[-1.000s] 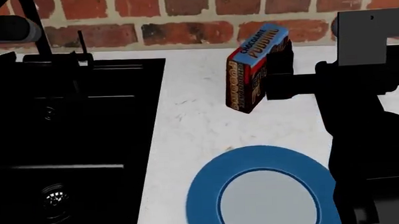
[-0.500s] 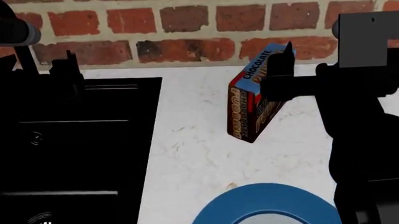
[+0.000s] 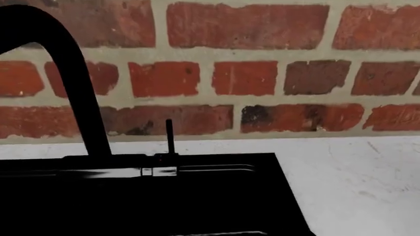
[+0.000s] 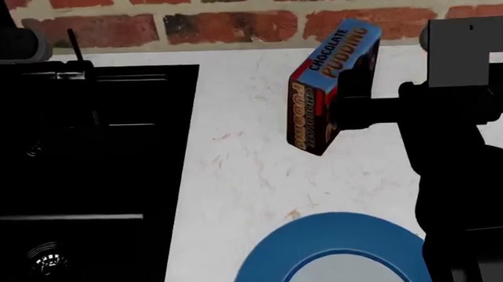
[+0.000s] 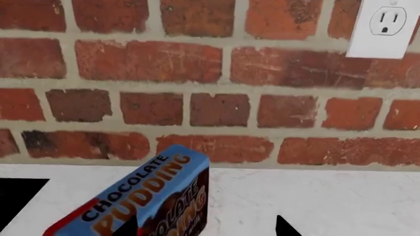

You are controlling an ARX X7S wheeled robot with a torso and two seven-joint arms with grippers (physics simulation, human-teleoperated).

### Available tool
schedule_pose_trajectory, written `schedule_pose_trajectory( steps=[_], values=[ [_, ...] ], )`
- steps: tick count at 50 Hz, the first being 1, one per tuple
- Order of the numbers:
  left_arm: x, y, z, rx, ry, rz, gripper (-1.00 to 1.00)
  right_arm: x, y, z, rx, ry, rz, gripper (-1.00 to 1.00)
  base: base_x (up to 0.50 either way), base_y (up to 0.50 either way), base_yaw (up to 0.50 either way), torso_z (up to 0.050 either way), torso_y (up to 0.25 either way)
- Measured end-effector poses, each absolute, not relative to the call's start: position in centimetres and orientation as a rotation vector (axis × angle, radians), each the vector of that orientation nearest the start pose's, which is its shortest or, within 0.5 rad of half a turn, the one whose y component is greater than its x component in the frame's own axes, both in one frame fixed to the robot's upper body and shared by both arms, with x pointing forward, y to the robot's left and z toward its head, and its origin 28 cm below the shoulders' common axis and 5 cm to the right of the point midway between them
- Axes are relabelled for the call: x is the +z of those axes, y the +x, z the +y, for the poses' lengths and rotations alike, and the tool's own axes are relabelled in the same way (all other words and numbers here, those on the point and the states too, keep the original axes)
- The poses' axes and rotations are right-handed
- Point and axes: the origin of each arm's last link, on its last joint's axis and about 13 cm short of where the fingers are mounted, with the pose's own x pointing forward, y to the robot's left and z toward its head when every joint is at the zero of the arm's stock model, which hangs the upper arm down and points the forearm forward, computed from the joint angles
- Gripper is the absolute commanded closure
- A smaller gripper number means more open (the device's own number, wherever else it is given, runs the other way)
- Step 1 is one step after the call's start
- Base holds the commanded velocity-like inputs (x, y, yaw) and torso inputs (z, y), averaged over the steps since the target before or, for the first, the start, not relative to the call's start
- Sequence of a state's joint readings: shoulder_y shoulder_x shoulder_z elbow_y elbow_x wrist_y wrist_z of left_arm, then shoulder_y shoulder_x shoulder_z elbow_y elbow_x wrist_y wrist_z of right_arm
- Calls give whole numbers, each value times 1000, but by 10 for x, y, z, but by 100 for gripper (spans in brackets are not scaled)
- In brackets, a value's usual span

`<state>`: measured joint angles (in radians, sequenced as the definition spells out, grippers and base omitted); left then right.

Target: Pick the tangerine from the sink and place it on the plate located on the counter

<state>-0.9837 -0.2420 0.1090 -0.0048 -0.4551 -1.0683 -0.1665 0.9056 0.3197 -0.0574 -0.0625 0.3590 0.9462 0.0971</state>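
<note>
1. The search step is running: no tangerine is showing anywhere in the sink
2. The plate is waiting on the counter beside the sink
3. The right pincer is released; whether the left one is released or clenched, I cannot tell
4. Next: finding the fruit, probably by looking deeper into the sink

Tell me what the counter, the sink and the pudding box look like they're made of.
The counter looks like polished white marble or marble-look stone, going by its faint brownish veins. The sink looks like a glossy black composite or coated metal, since light streaks reflect off it; its drain looks metallic. The chocolate pudding box looks like printed cardboard, with flat faces and sharp edges.
</note>
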Motion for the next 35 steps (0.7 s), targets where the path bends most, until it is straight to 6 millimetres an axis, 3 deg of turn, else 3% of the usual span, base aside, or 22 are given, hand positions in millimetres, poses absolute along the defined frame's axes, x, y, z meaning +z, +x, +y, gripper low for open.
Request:
schedule_pose_trajectory(
  steps=[20, 35],
  values=[
    [235, 341, 234, -65, -12, 134, -100, 232, 333, -159, -18, -34, 2, -100, -1, 0, 0, 0, -181],
    [234, 340, 235, -61, -14, 146, -100, 231, 333, -159, -18, -33, 2, -100, 0, 0, 0, 0, -2]
  ],
)
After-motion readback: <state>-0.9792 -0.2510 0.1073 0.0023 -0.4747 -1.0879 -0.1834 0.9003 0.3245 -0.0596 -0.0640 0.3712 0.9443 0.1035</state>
